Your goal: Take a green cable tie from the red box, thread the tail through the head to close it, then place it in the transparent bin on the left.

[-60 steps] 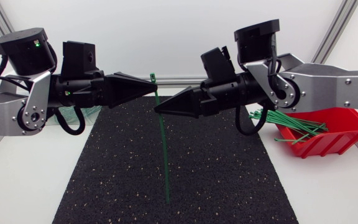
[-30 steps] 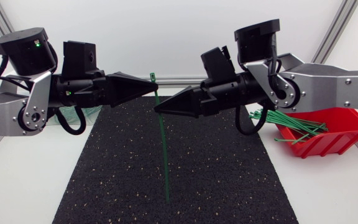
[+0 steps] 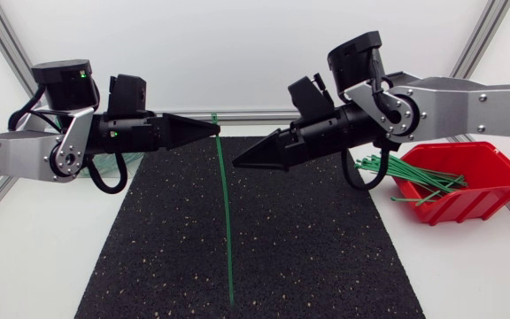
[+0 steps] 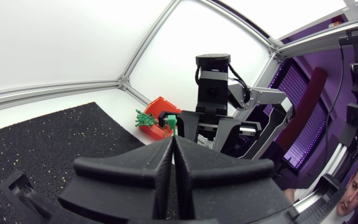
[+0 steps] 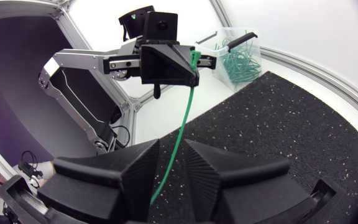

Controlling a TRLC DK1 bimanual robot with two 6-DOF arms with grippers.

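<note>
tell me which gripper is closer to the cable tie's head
Left. The left gripper grips the green cable tie at its head; the right gripper is open, lower along the tail.

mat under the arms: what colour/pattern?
Black mat with pale speckles; clearest in the head view.

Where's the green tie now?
Head view, centre: the cable tie hangs pinched in the left gripper, tail down over the black mat, passing just left of the open right gripper's tips.
</note>
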